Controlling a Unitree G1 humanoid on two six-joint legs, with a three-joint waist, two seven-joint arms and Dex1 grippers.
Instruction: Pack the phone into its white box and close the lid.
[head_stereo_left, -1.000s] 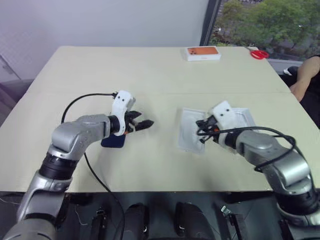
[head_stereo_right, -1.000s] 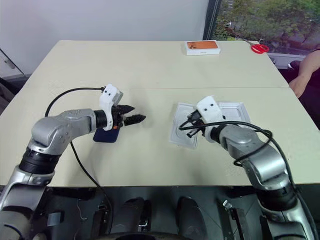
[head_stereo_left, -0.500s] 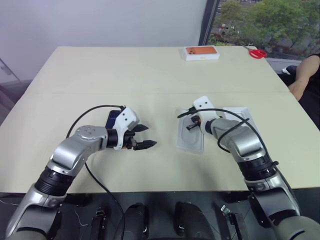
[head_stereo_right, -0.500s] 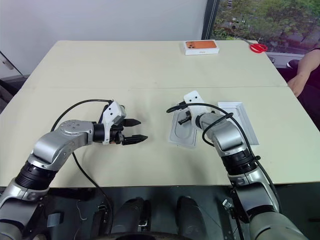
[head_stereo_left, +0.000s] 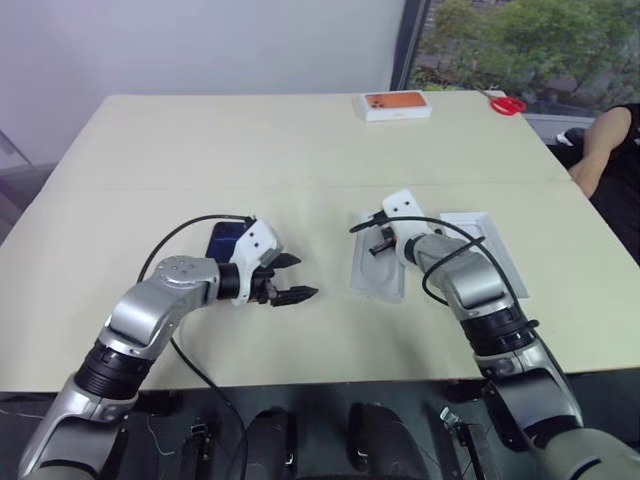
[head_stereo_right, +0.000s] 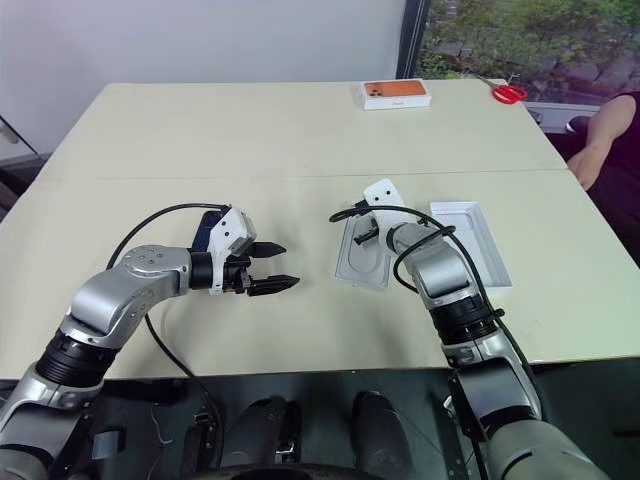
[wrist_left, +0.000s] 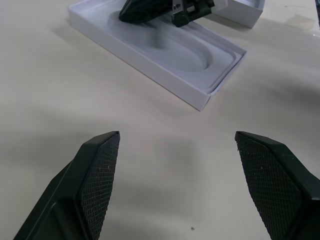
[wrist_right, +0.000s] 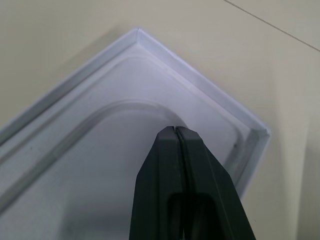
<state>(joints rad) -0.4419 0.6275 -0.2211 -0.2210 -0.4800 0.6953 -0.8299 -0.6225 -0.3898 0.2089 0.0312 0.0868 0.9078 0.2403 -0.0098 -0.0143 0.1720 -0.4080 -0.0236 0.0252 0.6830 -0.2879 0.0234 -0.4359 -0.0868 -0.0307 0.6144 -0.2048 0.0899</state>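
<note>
the bench (head_stereo_left: 300, 140) is a wide beige top filling most of the head view, with a seam running across its middle. at the right edge of the frame a person's arm (head_stereo_left: 598, 150) rests beside it.

right of centre lies the white box (head_stereo_right: 470, 240), a shallow tray with a greyish inside, open side up. just beside it on its left, with a small gap between them, lies a flat white insert (head_stereo_left: 377, 267) with an oval recess. in the left wrist view that insert (wrist_left: 165, 55) has low walls and a rounded hollow.

at upper centre right, near the far edge, sits an orange-topped box (head_stereo_left: 396, 105), and further right a pair of red scissors (head_stereo_left: 506, 103).

left of centre the phone (head_stereo_left: 224, 240) lies flat on the bench, dark blue and partly hidden behind the left arm. it is well apart from the white box.

the left tool (head_stereo_left: 290, 279) hovers over bare bench between the phone and the insert, its two black fingers (wrist_left: 97, 175) spread wide with nothing between them.

the right tool (head_stereo_left: 382, 243) sits over the upper end of the insert; in the right wrist view its fingers (wrist_right: 182, 195) are pressed together, gripping nothing, their tip over the recess near a corner of the insert. whether the tip touches the insert cannot be told.
</note>
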